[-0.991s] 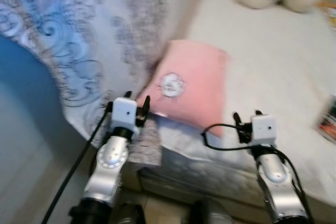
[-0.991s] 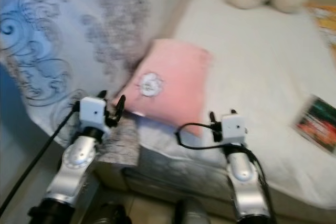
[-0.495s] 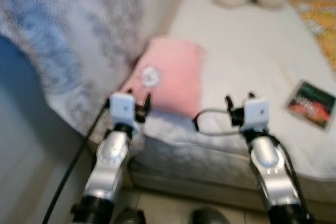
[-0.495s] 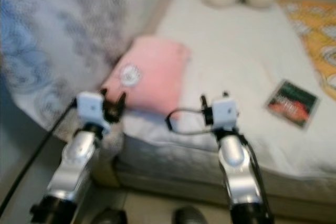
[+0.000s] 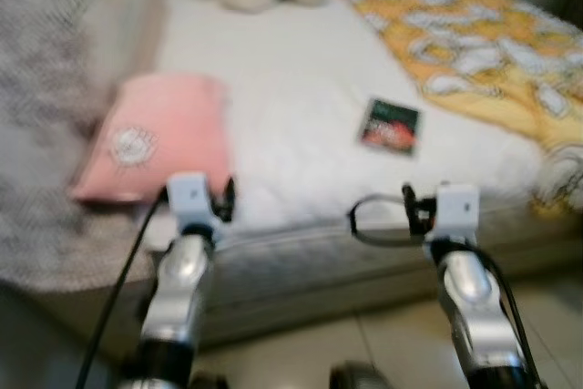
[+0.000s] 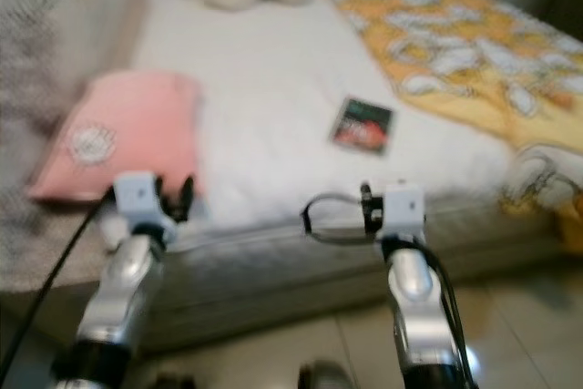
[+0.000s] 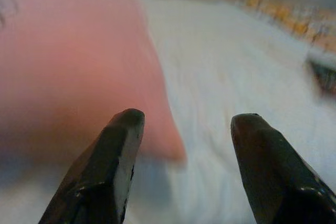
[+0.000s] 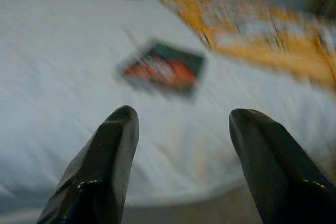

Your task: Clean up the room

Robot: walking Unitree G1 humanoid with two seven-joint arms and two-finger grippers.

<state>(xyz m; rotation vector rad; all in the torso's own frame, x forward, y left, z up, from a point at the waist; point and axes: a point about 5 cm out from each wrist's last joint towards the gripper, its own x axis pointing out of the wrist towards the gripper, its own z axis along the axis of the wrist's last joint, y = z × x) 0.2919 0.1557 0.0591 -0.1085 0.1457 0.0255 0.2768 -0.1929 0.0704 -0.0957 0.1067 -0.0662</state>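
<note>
Here both hands, left hand (image 7: 181, 124) and right hand (image 8: 181, 121), gape empty at the bed's (image 5: 301, 125) edge.

Head eyes look down over the bed (image 5: 301, 125); wrist cameras skim it low, sharing the white sheet.

— Any writing you can read?
— None. The round emblem on the pink pillow (image 5: 155, 134) and the cover of the small dark book (image 5: 391, 125) are too blurred.
</note>
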